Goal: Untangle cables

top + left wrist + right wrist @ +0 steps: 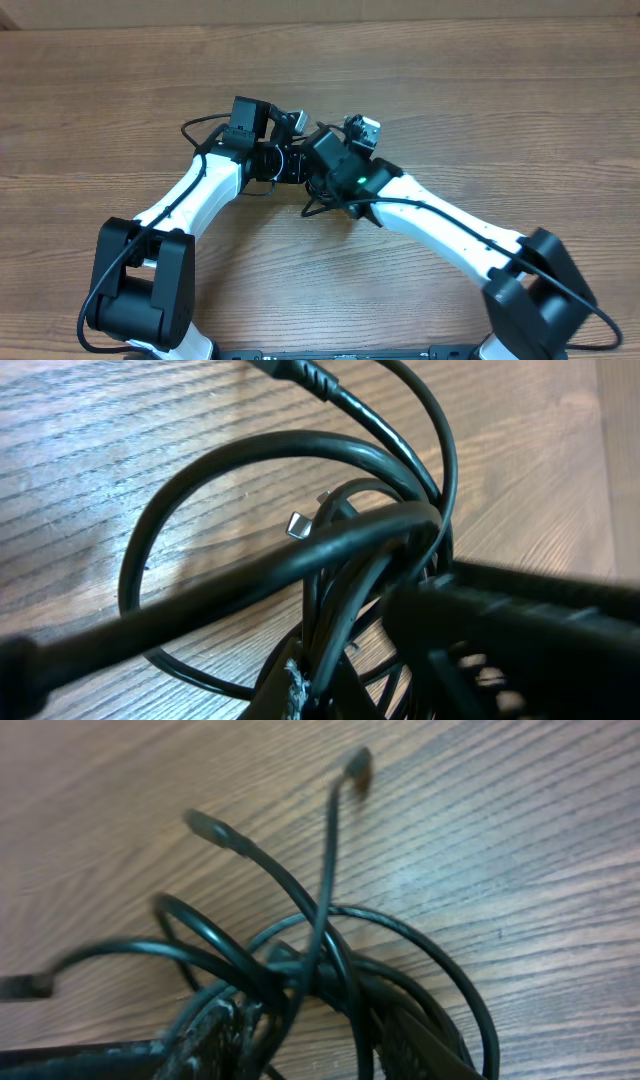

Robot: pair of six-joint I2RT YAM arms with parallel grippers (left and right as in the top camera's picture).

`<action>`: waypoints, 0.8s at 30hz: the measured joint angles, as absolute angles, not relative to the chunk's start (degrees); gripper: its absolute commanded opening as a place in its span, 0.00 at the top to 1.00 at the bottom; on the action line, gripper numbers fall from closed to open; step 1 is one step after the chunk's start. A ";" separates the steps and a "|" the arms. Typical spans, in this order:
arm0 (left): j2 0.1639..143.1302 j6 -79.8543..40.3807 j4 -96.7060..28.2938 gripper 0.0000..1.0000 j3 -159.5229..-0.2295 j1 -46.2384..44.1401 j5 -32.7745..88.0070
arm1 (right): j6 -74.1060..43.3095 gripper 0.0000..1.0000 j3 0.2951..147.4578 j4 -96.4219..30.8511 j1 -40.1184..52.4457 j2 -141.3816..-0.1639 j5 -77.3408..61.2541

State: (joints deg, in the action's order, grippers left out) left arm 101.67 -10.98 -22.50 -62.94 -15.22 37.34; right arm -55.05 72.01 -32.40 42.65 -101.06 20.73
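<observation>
The tangle may only pull tighter from here.
Above the table (480, 90) the cables (322, 203) are held bunched over its middle; the left gripper (330, 695) is clenched on them, the right gripper (310, 1040) has cables between its jaws, grip unclear; the silver plug (298, 523) might snag a loop.

I see a brown wood-grain counter (450, 90) filling nearly the whole overhead view, its grain running side to side in long streaks, some darker. Along the far edge I see a paler tan strip (420, 8), and I cannot tell whether it is wall or floor. The light looks even and soft. In the right wrist view the boards carry a faint whitish sheen.
</observation>
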 measured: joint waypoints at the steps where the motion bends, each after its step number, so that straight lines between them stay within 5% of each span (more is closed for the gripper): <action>1: 101.67 -9.85 -22.68 0.96 -62.94 -15.22 37.36 | -54.50 0.56 72.01 -32.60 41.78 -100.01 19.33; 7: 101.67 -4.56 -23.35 0.96 -62.94 -15.22 37.54 | -47.97 0.54 72.01 -33.93 33.98 -93.58 8.05; 12: 101.67 1.26 -24.56 0.96 -62.94 -15.22 39.46 | -41.01 0.80 72.05 -38.57 30.06 -93.19 0.27; 24: 101.67 6.50 -25.10 0.96 -62.94 -15.22 42.78 | -42.30 0.89 71.99 -44.93 28.49 -94.00 -2.98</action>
State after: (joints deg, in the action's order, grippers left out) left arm 101.67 6.50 -25.10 -62.94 -15.22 42.78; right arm -42.30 71.99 -44.93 28.49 -94.00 -2.98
